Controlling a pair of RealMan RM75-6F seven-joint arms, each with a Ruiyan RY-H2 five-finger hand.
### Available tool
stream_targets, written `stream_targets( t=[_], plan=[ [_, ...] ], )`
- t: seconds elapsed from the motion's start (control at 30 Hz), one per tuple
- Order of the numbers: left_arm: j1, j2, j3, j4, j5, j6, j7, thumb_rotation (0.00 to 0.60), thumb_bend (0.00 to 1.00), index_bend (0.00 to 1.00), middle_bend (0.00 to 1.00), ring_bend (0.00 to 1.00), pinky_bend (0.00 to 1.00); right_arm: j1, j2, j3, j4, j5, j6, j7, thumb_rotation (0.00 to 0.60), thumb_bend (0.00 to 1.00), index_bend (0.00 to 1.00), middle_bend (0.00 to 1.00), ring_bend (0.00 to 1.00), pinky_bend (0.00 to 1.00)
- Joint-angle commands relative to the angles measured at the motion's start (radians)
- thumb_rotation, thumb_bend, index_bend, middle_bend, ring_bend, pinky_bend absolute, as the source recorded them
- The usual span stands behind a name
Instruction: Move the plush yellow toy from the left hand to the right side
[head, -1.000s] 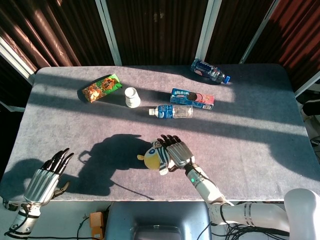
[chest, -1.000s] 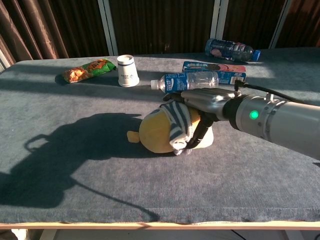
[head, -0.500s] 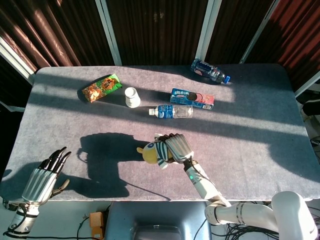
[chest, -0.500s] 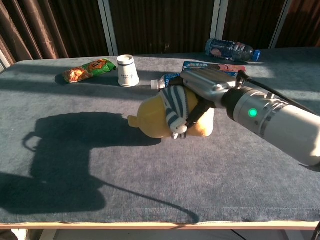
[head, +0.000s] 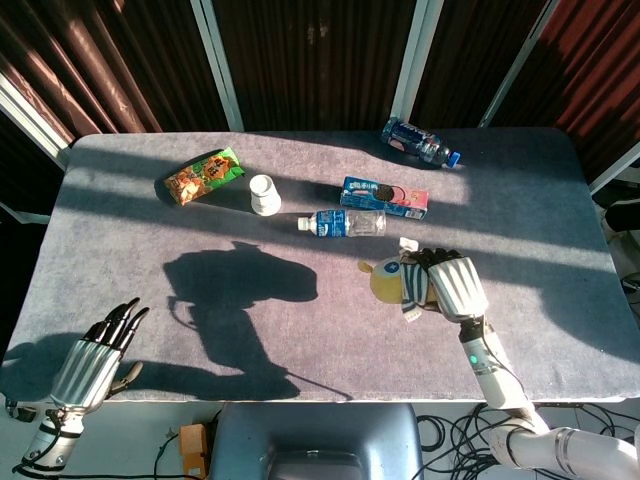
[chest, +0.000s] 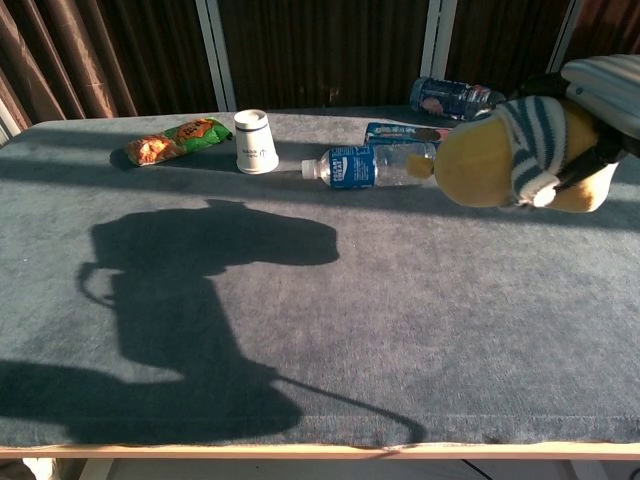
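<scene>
The plush yellow toy (head: 392, 283) with a striped scarf hangs above the table, right of its middle. My right hand (head: 450, 283) grips it from its right side. In the chest view the plush yellow toy (chest: 490, 160) fills the upper right, with my right hand (chest: 605, 85) wrapped over its top at the frame edge. My left hand (head: 92, 358) hovers off the table's near left corner, fingers spread, holding nothing. The chest view does not show it.
At the back of the grey table (head: 540, 220) lie a snack bag (head: 203, 175), an upturned white cup (head: 264, 194), a clear bottle (head: 343, 222), a blue box (head: 384, 196) and a second bottle (head: 419, 141). The arm's shadow (head: 240, 290) falls left of centre.
My right hand has lifted the plush toy and carried it to the right. The left hand has stayed near the table's left corner.
</scene>
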Motion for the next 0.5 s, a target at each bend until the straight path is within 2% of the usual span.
stream_targets(
  t=[0.03, 0.13, 0.23, 0.4, 0.5],
  plan=[
    [0.002, -0.001, -0.003, -0.001, -0.006, -0.003, 0.003, 0.6, 0.28, 0.0, 0.0, 0.1, 0.35, -0.035, 0.051, -0.038, 0.102, -0.028, -0.072, 0.169, 0.6, 0.11, 0.58, 0.53, 0.47, 0.66],
    [0.003, -0.003, -0.007, 0.001, -0.013, -0.008, 0.004, 0.6, 0.28, 0.0, 0.0, 0.1, 0.35, -0.047, 0.06, -0.059, 0.16, -0.059, -0.097, 0.259, 0.6, 0.11, 0.42, 0.36, 0.3, 0.45],
    [0.003, -0.006, -0.012, 0.002, -0.021, -0.013, 0.008, 0.6, 0.28, 0.0, 0.0, 0.1, 0.35, -0.065, 0.061, -0.071, 0.198, -0.1, -0.078, 0.343, 0.6, 0.11, 0.35, 0.27, 0.18, 0.31],
    [0.002, -0.01, -0.012, 0.0, -0.021, -0.023, 0.017, 0.6, 0.28, 0.0, 0.0, 0.1, 0.35, -0.096, 0.085, -0.092, 0.203, -0.159, -0.037, 0.399, 0.6, 0.11, 0.29, 0.18, 0.08, 0.2],
    [0.002, -0.011, -0.012, 0.001, -0.02, -0.025, 0.02, 0.6, 0.28, 0.0, 0.0, 0.1, 0.35, -0.099, 0.09, -0.094, 0.199, -0.164, -0.037, 0.4, 0.6, 0.11, 0.26, 0.14, 0.04, 0.17]
  ],
)
